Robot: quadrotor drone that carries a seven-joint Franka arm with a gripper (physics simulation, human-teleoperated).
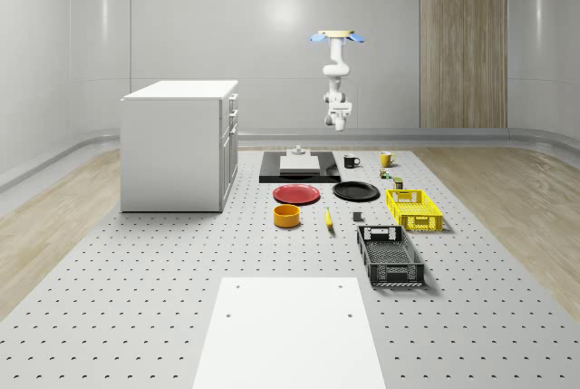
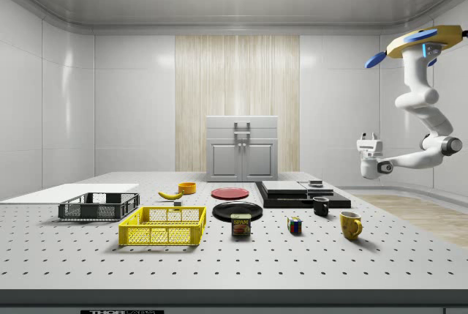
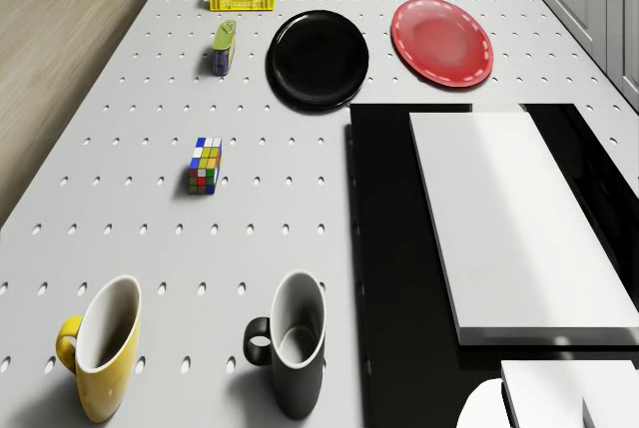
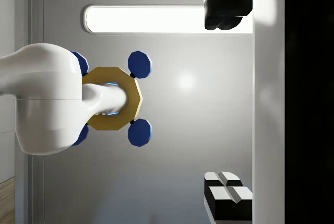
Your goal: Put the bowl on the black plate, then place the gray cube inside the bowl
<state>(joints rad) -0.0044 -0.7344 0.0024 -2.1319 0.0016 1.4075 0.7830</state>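
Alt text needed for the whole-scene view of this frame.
A quadrotor drone hovers above the far end of a perforated grey table, its white arm hanging down. Below lie a round black plate, a round red plate, an orange bowl and a yellow crate.

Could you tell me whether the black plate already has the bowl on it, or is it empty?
Empty. The black plate shows a bare surface, while the orange bowl sits apart on the table, beyond the red plate.
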